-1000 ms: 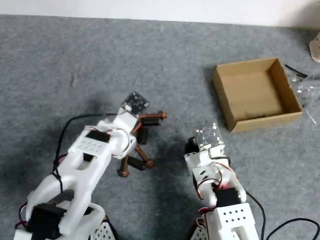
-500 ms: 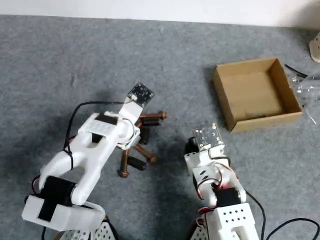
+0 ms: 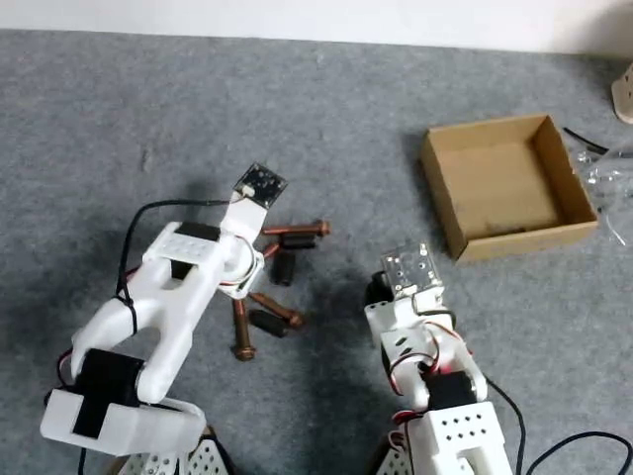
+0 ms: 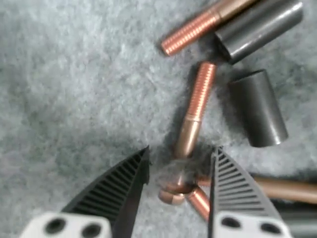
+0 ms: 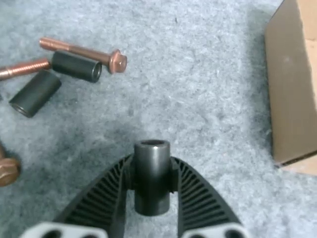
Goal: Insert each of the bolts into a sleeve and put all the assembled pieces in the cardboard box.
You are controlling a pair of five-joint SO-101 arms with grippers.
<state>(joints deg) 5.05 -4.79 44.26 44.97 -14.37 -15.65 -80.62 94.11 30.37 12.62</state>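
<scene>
1. Now the left gripper (image 4: 181,151) hangs low over the pile, jaws spread wide and gripping nothing. A copper bolt (image 4: 190,124) lies between them, threaded end pointing away from the jaws. I judge it lined up for a pinch on the shank.
2. Just outside one jaw lies a loose dark sleeve (image 4: 257,109), beside that bolt and near enough to get nudged when the jaws close.
3. Meanwhile the right gripper (image 5: 151,163) is clamped on a black sleeve (image 5: 151,183), with the bore facing out beyond the jaw tips, probably so a bolt can be fed in.
4. Off to one side of the right jaws, well apart, sits the cardboard box (image 5: 292,99), with no assembled piece in it.
5. Underneath everything is grey carpet (image 3: 148,99).
</scene>
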